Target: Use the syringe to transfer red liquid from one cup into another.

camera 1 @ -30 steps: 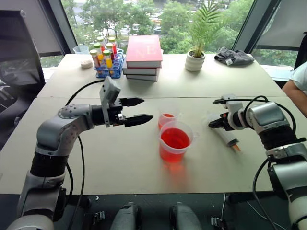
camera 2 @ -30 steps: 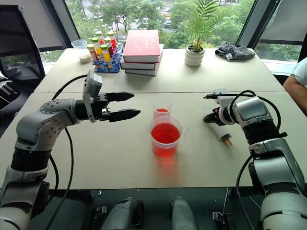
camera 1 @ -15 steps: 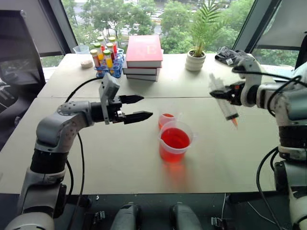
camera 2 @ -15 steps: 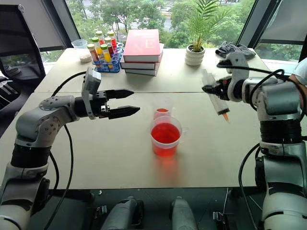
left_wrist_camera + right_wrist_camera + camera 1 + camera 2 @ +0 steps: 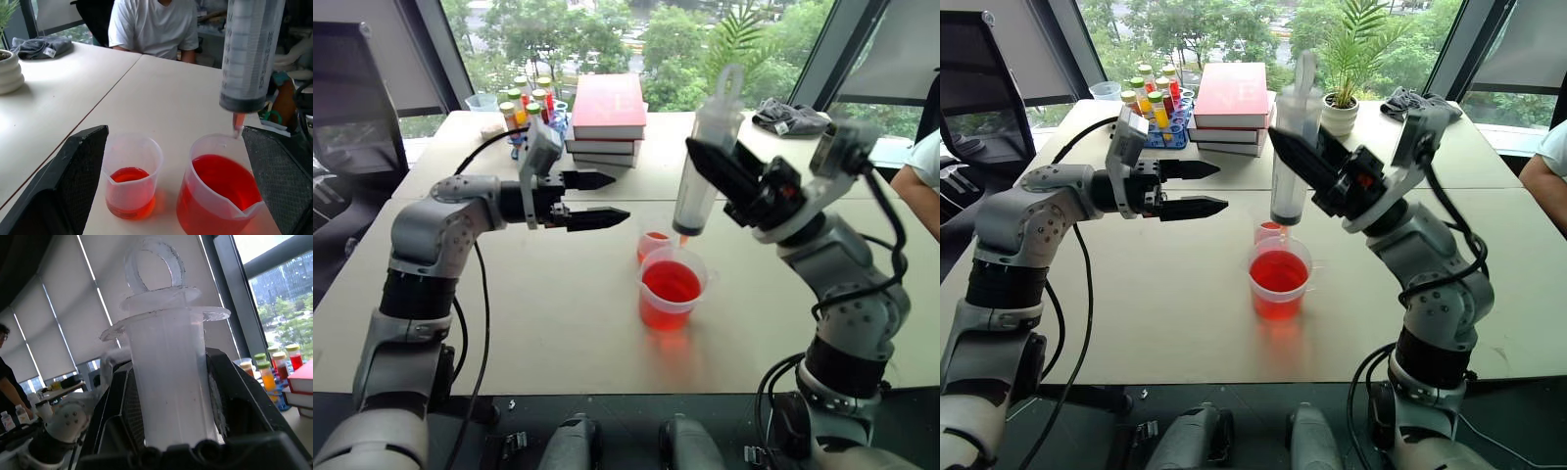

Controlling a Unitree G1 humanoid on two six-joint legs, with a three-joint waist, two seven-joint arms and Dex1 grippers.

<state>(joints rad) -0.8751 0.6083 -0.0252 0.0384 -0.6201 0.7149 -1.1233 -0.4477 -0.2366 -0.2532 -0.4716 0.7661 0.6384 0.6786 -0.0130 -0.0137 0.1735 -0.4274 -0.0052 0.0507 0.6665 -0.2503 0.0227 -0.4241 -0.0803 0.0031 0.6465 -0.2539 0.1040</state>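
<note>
Syringe (image 5: 705, 162): upright, tip down above the far rim of the beaker (image 5: 671, 289), clamped between the right gripper's (image 5: 717, 174) fingers. Beaker holds red liquid (image 5: 670, 283); small cup (image 5: 653, 243) just behind it holds a little. Left gripper (image 5: 597, 199): fingers spread wide, empty, level, beside the cups.

at the far side of the worktop (image 5: 558, 323) a stack of red books (image 5: 605, 116) stands beside a blue rack of capped tubes (image 5: 530, 110). a potted plant (image 5: 1342, 98) and a crumpled grey cloth (image 5: 790, 117) lie further right.
</note>
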